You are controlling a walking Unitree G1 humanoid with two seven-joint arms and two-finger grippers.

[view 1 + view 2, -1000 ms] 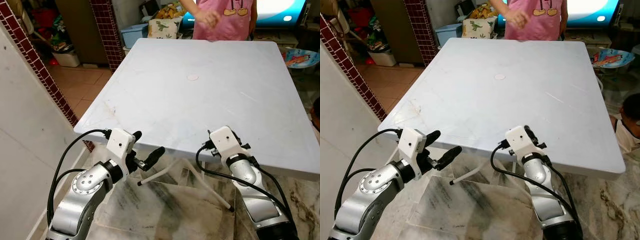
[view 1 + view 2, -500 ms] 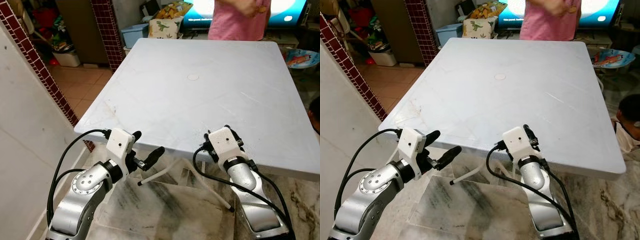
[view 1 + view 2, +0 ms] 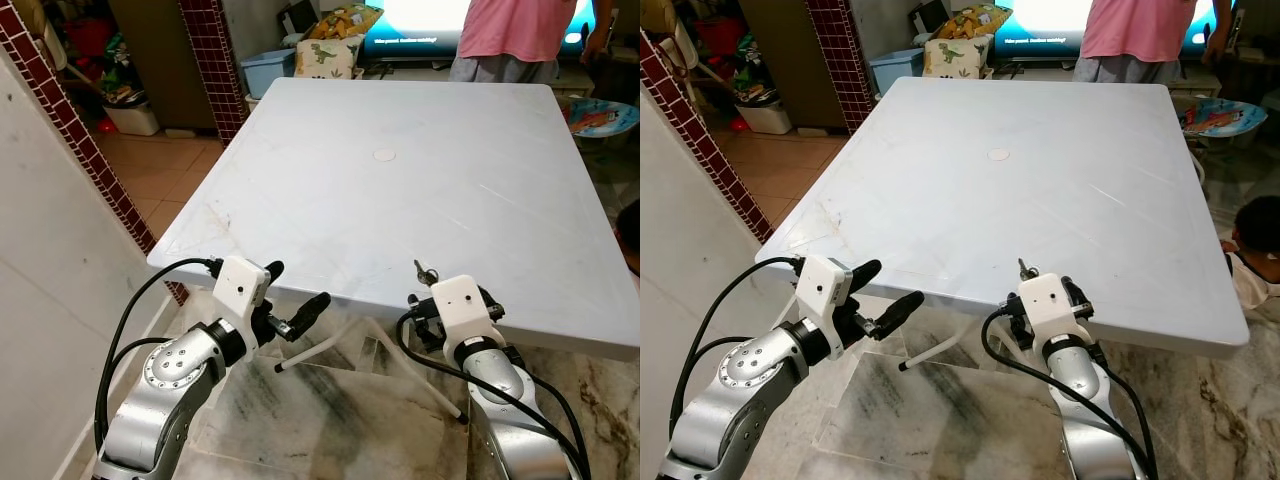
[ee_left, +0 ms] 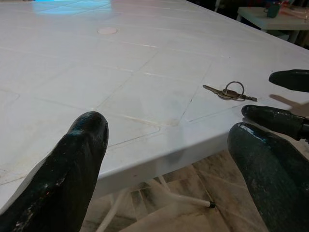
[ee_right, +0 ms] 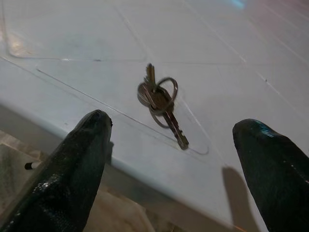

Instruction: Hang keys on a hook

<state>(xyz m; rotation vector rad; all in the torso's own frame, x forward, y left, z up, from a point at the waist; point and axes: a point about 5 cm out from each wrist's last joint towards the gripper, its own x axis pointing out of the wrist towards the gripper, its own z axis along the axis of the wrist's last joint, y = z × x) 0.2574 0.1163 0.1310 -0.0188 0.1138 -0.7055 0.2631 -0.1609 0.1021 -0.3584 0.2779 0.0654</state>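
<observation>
A small bunch of keys [image 3: 424, 270] on a ring lies flat on the white plastic table [image 3: 400, 190], close to its near edge. My right gripper [image 5: 181, 157] is open just off that edge, level with the tabletop, with the keys [image 5: 159, 99] a short way ahead between its two fingers [image 5: 82, 169]. My left gripper [image 3: 295, 292] is open just off and a little above the near left part of the table edge, holding nothing. In the left wrist view the keys [image 4: 227, 92] lie to one side, with the right gripper's fingertips [image 4: 289, 79] beside them.
A person in a pink shirt [image 3: 515, 25] stands at the table's far side. Another person's head [image 3: 1260, 225] shows by the right edge. A white wall [image 3: 50, 300] and a red tiled column [image 3: 60, 110] close off the left. White table legs [image 3: 330, 345] cross underneath.
My right wrist has dropped back and to the right, so the keys now show on the table beside it. The person at the far side has stepped right. My left arm is still.
</observation>
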